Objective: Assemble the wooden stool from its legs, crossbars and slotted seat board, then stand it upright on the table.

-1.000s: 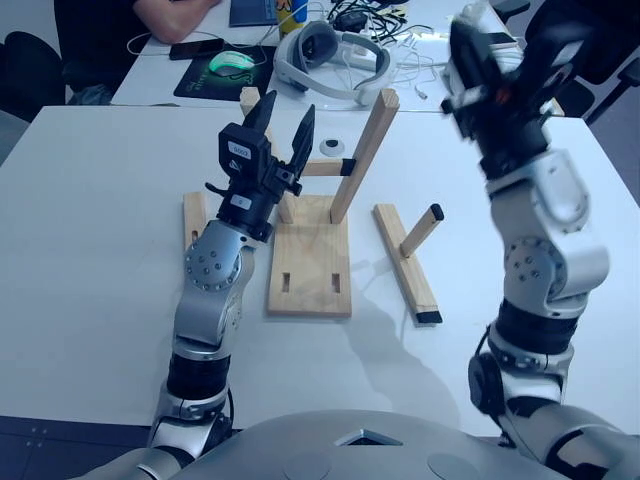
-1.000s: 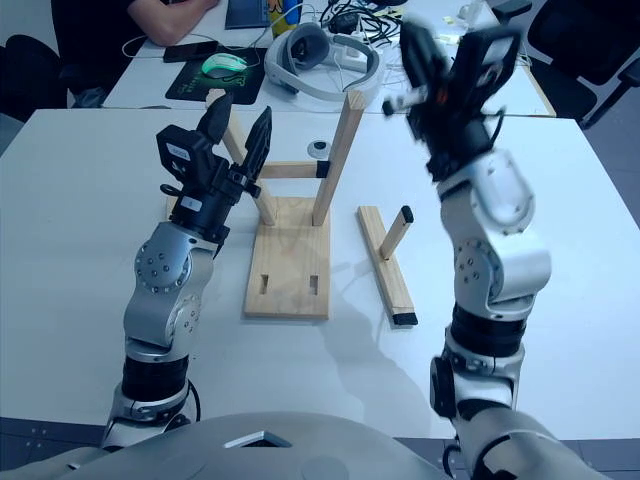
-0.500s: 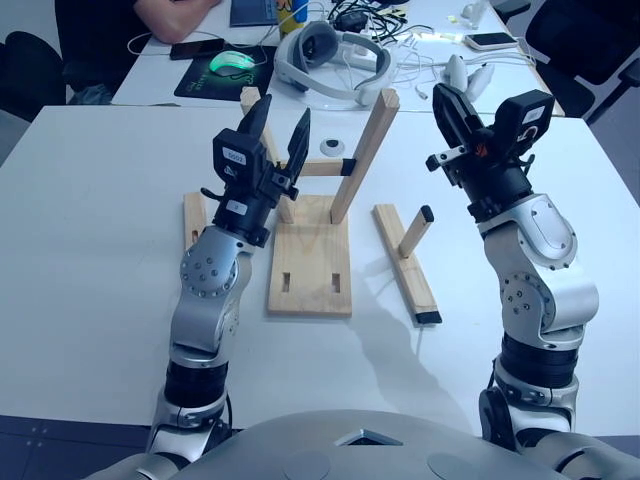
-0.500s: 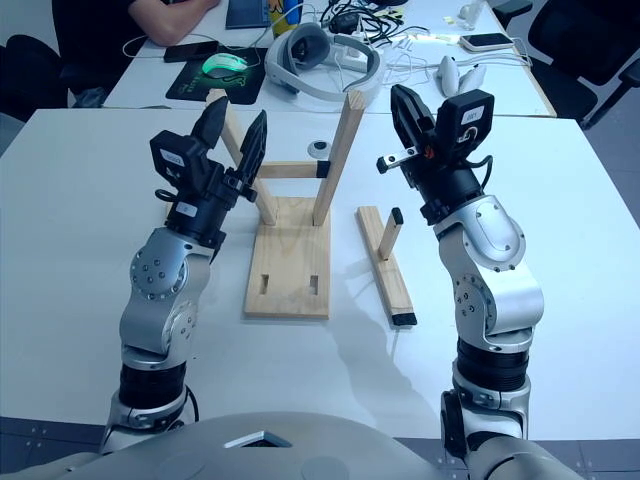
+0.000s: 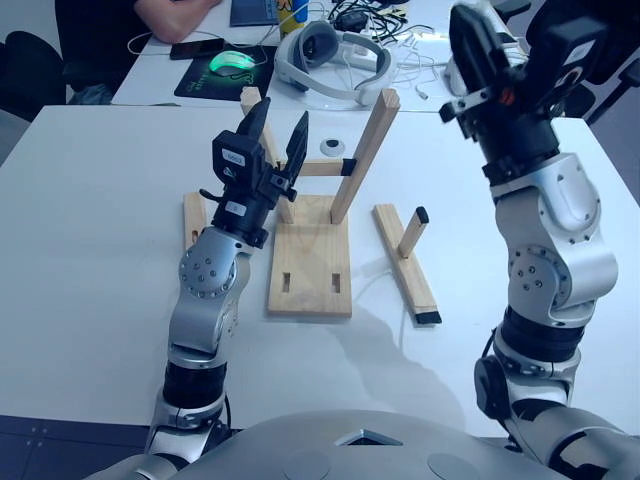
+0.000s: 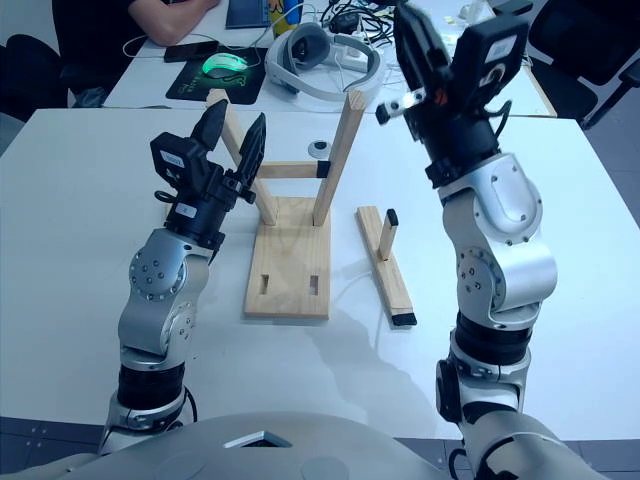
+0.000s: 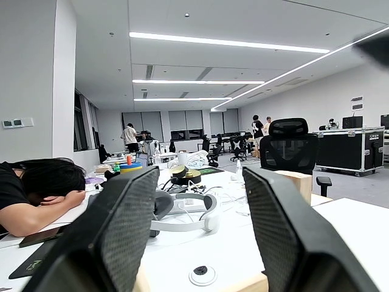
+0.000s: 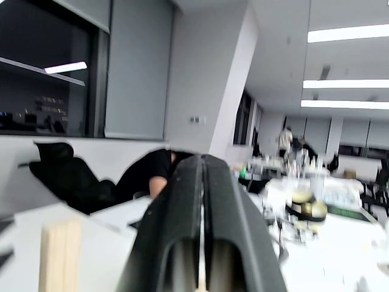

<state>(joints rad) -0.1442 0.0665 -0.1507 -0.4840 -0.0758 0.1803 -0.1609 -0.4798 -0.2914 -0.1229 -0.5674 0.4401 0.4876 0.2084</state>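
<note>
The left pincer (image 5: pixel 282 114), spread apart, stands just beside the upright leg frame (image 5: pixel 364 152) and could topple it; the right pincer (image 6: pixel 410 35) is closed.

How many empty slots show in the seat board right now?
2. Both lie at the near end of the seat board: a left slot and a right slot. The upright legs at the far end may hide others.

Left arm (image 5: pixel 208 280) bent at the elbow, forearm upright, jaws spread wide; right arm (image 5: pixel 548 215) reaches higher, jaws pressed together
</note>
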